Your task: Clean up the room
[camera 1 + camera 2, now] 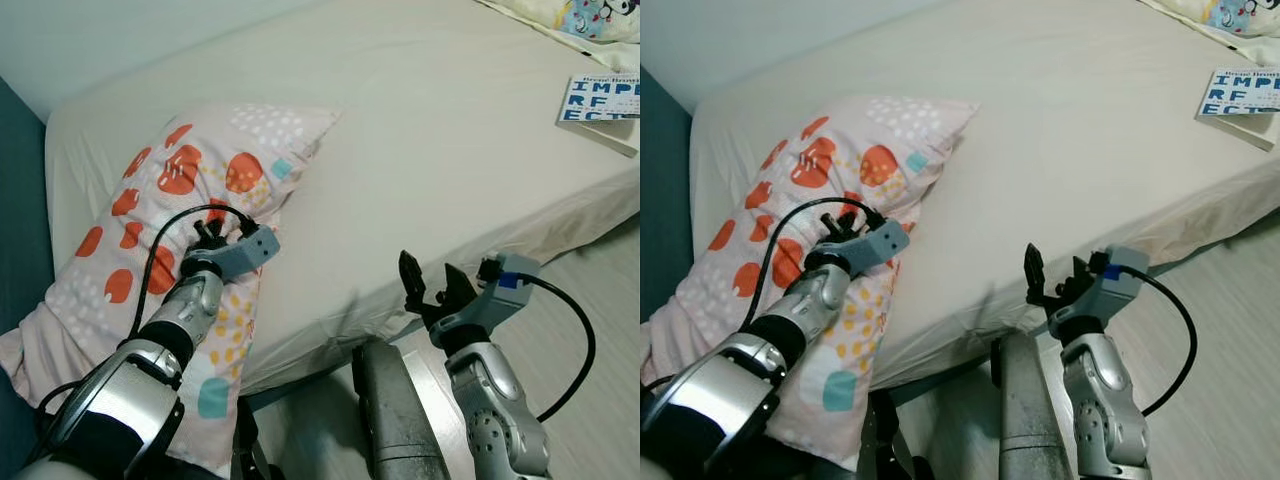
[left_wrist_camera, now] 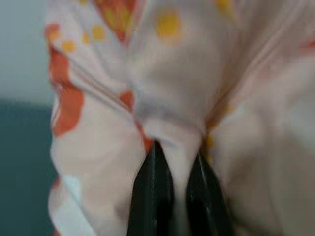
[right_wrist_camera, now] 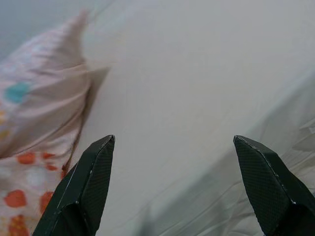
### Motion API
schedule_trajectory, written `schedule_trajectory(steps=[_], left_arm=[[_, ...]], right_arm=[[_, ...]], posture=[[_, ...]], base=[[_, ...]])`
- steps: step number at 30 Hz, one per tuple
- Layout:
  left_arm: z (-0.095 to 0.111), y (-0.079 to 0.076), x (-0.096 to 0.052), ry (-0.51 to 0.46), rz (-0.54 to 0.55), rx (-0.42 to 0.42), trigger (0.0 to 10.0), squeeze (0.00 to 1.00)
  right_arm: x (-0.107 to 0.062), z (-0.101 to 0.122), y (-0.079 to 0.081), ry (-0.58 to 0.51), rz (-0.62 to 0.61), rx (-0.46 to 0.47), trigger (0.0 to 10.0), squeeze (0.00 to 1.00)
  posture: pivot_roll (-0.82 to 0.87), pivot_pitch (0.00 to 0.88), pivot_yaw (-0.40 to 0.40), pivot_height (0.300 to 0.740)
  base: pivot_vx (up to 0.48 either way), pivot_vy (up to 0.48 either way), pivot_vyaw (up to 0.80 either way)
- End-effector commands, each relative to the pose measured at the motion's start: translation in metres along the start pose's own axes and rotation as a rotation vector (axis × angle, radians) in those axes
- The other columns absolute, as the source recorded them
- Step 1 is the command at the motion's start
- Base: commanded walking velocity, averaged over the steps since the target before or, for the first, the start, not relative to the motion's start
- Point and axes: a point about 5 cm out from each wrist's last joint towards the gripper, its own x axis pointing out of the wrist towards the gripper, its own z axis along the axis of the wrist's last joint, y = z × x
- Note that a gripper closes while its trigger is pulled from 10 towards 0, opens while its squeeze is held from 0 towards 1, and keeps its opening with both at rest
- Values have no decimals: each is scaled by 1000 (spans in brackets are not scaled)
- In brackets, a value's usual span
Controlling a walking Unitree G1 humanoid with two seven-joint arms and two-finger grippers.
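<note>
Bed (image 1: 450,170) carries pillow (image 1: 190,200), long axis seven to one o'clock. Left pincer (image 2: 177,162) clamps its cover; right pincer (image 1: 432,285), fingers apart, hangs at four o'clock.

The pillow (image 1: 150,200) was pale pink, printed with large orange-red blotches, small yellow dots, white dots and a few teal patches. The bed (image 1: 430,140) wore a plain cream sheet. A book (image 1: 600,100) on it had a white cover with bold blue letters. The wall (image 1: 20,220) beside the bed was dark teal below. The floor (image 1: 600,320) was pale grey wood-grain. The left pincer (image 2: 177,196) and right pincer (image 3: 172,187) had black fingers on silver arms.
</note>
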Motion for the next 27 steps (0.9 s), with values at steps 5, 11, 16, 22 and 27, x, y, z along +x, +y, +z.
schedule_trajectory(steps=[5, 11, 16, 22, 27], left_arm=[[-48, 36, 0, 443, 261, -394, 0, 0], [-64, 85, 1, 564, 546, -521, 0, 0], [-73, 120, -1, 586, 717, -561, 0, 0], [-67, 164, -2, 562, 928, -656, 0, 0], [-53, 181, 0, 508, 997, -658, 0, 0]], right_arm=[[-1, -4, -2, 11, -4, 12, 10000, 0], [1, -2, -4, 3, -3, 13, 10000, 0], [4, -1, -2, -2, 7, 15, 10000, 0], [9, -2, 1, -3, 23, 21, 10000, 0], [11, -2, 3, -4, 34, 24, 10000, 0]], posture=[[-235, 354, 128, 580], [-231, 346, 128, 580], [-222, 334, 127, 580], [-215, 320, 121, 580], [-214, 310, 118, 580]], base=[[0, 0, 0], [0, 0, 0], [0, 0, 0], [0, 0, 0], [0, 0, 0]])
